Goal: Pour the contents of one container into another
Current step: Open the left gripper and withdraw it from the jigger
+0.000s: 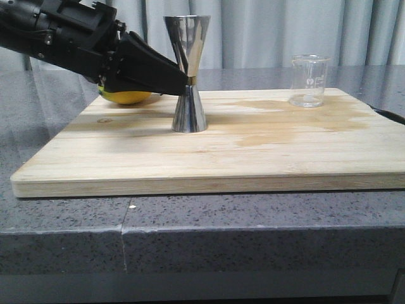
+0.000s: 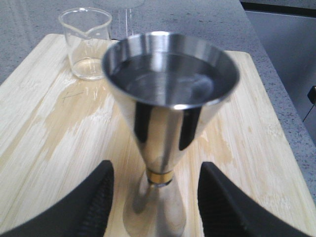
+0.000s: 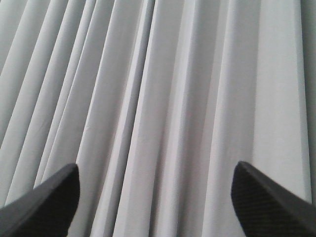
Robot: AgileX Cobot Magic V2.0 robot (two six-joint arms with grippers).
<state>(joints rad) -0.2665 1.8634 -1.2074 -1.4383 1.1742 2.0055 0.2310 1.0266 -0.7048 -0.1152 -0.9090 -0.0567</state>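
The left gripper (image 2: 155,197) reaches in at the waist of the steel jigger (image 1: 188,76), its two black fingers (image 2: 94,197) set on either side of the gold band with a gap showing on each side, so it is open and holds nothing. The jigger stands upright near the middle of the wooden board (image 1: 209,158) and seems to hold liquid close to its rim, though the wrist view is blurred. The glass beaker (image 1: 309,80) stands well to the right of the jigger, near the board's far edge, looking empty. A yellow fruit (image 1: 126,97) lies behind the gripper.

The risk is a knock: a finger touching the narrow waist off-centre could tip the full jigger and spill it. The board already looks wet around the beaker.

The right gripper (image 3: 155,197) faces only the curtain (image 3: 158,98), fingers wide apart and empty.
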